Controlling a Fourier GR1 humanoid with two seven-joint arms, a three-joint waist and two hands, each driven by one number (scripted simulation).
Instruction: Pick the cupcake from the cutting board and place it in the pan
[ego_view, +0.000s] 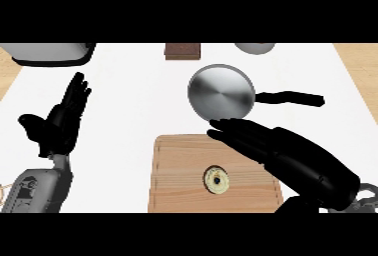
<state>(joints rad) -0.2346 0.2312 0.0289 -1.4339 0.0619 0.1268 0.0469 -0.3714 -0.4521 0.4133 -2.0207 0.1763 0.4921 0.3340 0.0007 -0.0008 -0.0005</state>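
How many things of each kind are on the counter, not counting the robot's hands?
Cupcake: 1
Cutting board: 1
Pan: 1
Brown block at the far edge: 1
Grey rounded object, cut off at the far edge: 1
Grey-white appliance, far left corner: 1
Total: 6

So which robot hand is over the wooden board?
The right robot hand; it reaches over the cutting board. The left robot hand rests open beside it.

We see two glossy black hands, the left hand (55, 122) slim with long segmented fingers, the right hand (291, 155) bulkier. The left forearm (37, 190) is a light grey casing with dark round fittings.
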